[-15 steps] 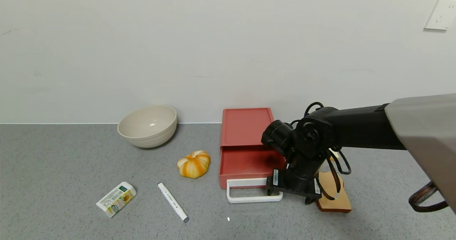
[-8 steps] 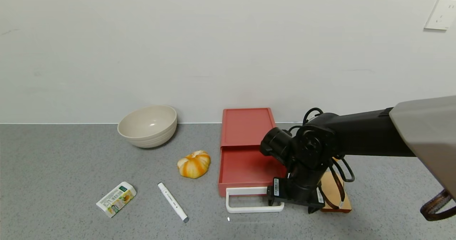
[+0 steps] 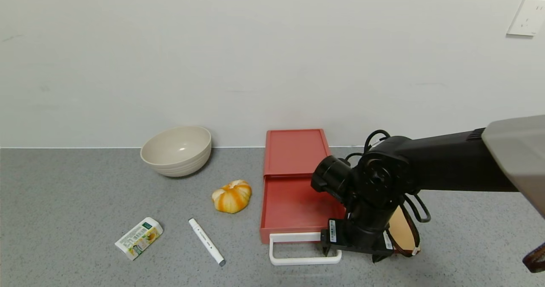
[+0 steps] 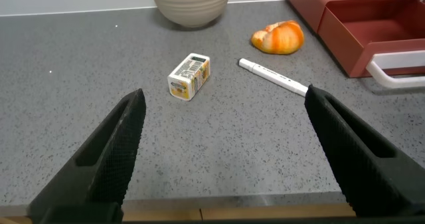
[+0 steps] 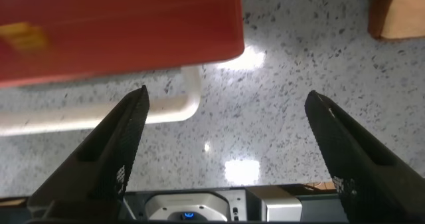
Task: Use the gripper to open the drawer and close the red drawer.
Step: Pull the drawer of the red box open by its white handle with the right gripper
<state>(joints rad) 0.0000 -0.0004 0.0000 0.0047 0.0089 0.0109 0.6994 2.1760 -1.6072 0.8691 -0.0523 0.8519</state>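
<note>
Drawer tray (image 3: 294,208) has slid further out of its red case (image 3: 294,151) toward the robot over the last second; more of the tray floor is exposed. White loop handle (image 3: 304,248) has moved nearer the front edge of the counter (image 3: 85,202). Right pincer (image 3: 353,250) has drawn back with the handle, one finger inside the loop, fingers spread. Right arm now covers more of the wooden board (image 3: 402,236).

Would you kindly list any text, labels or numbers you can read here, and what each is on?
No text is readable.
Small carton: printed label, too small to read.
White marker: tiny print, unreadable.
Right gripper: white sticker, unreadable.
Red drawer, bowl: none.
</note>
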